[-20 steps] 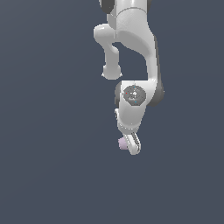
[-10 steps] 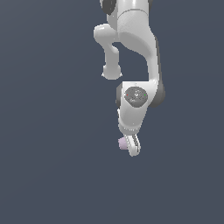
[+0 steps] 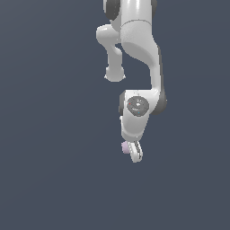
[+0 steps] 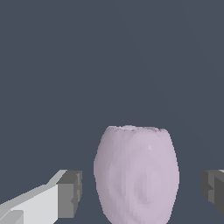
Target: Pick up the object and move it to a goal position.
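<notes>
- The object [image 4: 136, 175] is a pale lilac-pink, matte, lumpy blob, rounded at its sides and flattish across the end farthest from the wrist camera.
- In the wrist view it sits between the two dark grey finger pads [image 4: 70, 193], with a clear strip of background on each side, so neither pad touches it.
- It lies nearer the pad on the white finger than the other pad [image 4: 213, 190], which shows only at the picture's edge.
- The gripper [image 4: 142, 192] stands wide open around the object, holding nothing.
- In the exterior view the object [image 3: 125, 147] shows as a small pink spot just beside the fingertips, on the exterior view's left of them, partly hidden by the white finger.
- There the gripper [image 3: 134, 152] points downward, and the object is much smaller than the hand above it.
- From that view alone, the width of the gap between the fingers cannot be told.
- The white arm [image 3: 140, 54] comes down from the top of the exterior view, bends at a rounded joint with a dark circular cap [image 3: 137, 105], and ends in the gripper.
- All around is a plain dark slate-blue ground [image 3: 54, 134], with no visible edge or seam; whether the object rests on it cannot be told.
</notes>
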You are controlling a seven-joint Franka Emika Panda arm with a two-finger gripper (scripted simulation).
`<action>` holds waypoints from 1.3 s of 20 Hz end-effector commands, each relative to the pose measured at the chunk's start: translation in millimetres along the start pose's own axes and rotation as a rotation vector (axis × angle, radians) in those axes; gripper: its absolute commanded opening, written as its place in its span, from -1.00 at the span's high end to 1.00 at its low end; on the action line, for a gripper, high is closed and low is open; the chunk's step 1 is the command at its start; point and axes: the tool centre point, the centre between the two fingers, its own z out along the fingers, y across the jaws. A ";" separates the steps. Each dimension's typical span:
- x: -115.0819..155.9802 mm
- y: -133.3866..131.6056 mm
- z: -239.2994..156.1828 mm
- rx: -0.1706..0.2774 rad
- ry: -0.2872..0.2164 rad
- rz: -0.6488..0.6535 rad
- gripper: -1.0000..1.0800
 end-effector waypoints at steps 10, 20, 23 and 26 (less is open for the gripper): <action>-0.1 -0.7 21.2 -0.001 0.000 0.001 1.00; -0.1 -0.7 19.9 -0.001 0.000 0.001 1.00; -0.3 -0.6 13.2 -0.001 0.000 0.001 1.00; -0.5 -0.6 0.6 -0.001 0.000 0.001 1.00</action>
